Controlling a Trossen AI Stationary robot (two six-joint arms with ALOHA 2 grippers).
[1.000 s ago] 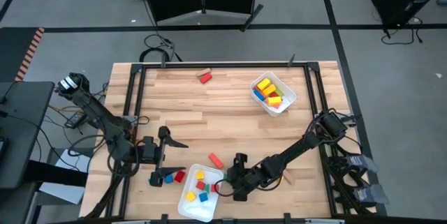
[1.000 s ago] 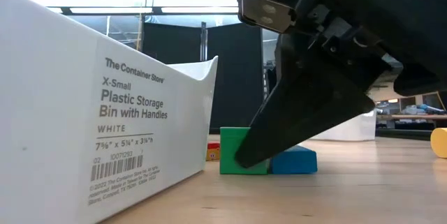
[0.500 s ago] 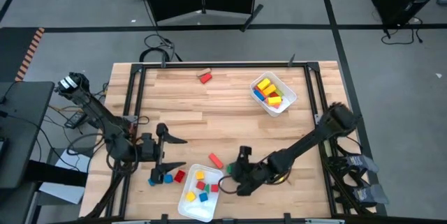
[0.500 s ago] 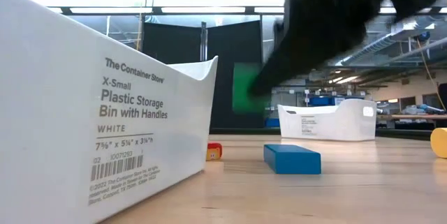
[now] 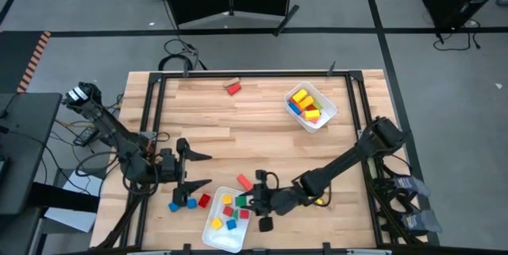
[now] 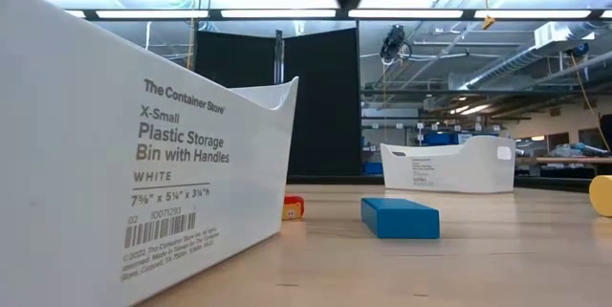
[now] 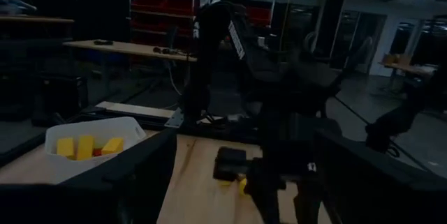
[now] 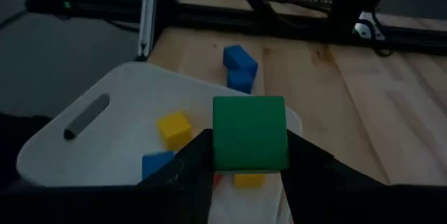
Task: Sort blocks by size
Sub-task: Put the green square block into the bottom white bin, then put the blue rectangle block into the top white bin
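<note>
— Right gripper (image 8: 250,155)?
— Fingers pinched on a green cube (image 8: 250,132), one on each side, cube lifted between the tips, above the near white bin's (image 5: 214,231) rim.
— In the bin?
— Yellow, blue, red cubes.
— Left gripper (image 5: 193,171)?
— Spread wide, holding nothing, beside that bin over the table (image 5: 262,124).

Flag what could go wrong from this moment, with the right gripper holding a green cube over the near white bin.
1. The right gripper pinches the green wooden cube only by its lower part, so it might tip or slip out.
2. The cube hangs near the rim of the near white plastic bin; released here, it might clip the rim and bounce onto the table.
3. The open left gripper waits close beside that bin, leaving the arms little room.
</note>
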